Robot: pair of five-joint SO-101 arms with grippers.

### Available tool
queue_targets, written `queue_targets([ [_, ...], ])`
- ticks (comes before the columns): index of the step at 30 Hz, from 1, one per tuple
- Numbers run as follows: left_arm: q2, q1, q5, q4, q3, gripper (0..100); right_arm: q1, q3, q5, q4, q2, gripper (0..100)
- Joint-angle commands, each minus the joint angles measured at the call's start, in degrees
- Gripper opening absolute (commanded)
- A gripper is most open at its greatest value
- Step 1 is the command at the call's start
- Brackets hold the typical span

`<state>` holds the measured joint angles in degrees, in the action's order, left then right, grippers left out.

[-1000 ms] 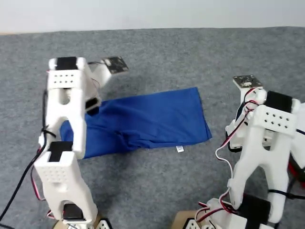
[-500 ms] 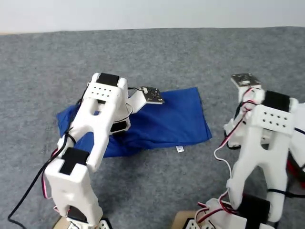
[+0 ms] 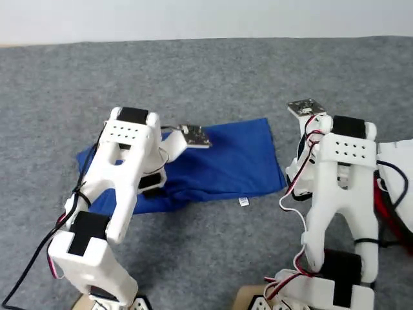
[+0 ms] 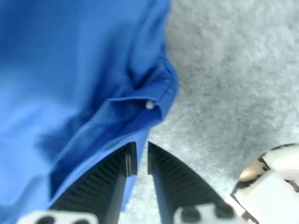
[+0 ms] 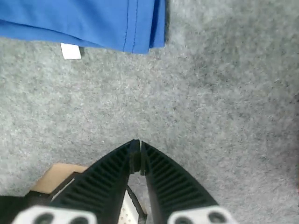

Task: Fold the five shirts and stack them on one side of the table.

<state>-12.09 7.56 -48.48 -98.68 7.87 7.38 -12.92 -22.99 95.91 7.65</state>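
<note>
A blue shirt (image 3: 226,161) lies folded into a wide strip on the grey carpet, with a small white label (image 3: 243,201) at its near edge. The left arm leans over the shirt's left half. My left gripper (image 4: 141,149) is slightly open, with its tips low at the shirt's (image 4: 70,70) hem, where a white button (image 4: 149,105) shows; I see no cloth between the tips. My right gripper (image 5: 140,144) is shut above bare carpet, just off the shirt's (image 5: 93,18) near right corner and the label (image 5: 70,51).
Grey carpet (image 3: 258,77) covers the table out to the pale wall at the back. Both arm bases stand at the front edge, with red cables (image 3: 393,219) at the right. A brown edge (image 5: 56,175) shows below the right gripper.
The left arm swung from the shirt's left end in over its middle, then eased back a little. The right arm shifted left toward the shirt's right edge.
</note>
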Motion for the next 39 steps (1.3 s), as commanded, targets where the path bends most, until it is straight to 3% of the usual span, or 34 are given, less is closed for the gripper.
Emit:
queue_targets([
  [1, 3.3, -1.1, -0.6, 4.9, 2.7, 7, -0.6, 0.6, 2.0, -1.4, 0.0, 0.9],
  [5, 1.5, -1.9, -0.6, 14.2, 4.4, 7, -0.6, 0.6, 1.9, -2.1, -0.1, 0.9],
  [10, -9.1, -2.0, -0.4, 20.0, 2.1, 7, -0.3, 0.6, 1.9, -1.9, -0.1, 0.9],
  [20, -22.9, -7.2, -0.4, 6.8, -22.8, 7, -0.4, 0.6, 1.8, -1.7, 0.0, 0.9],
  [29, -23.2, -6.9, -0.6, -1.7, -29.1, 7, -0.7, 0.6, 1.9, -1.5, 0.3, 0.9],
  [37, -10.2, -7.6, -0.4, -1.7, -28.7, 7, -2.2, 3.5, 2.5, -1.5, -0.1, 0.9],
  [39, -5.9, -7.6, -0.3, -1.7, -28.7, 7, -3.4, 5.5, 6.0, -2.1, -0.1, 0.9],
])
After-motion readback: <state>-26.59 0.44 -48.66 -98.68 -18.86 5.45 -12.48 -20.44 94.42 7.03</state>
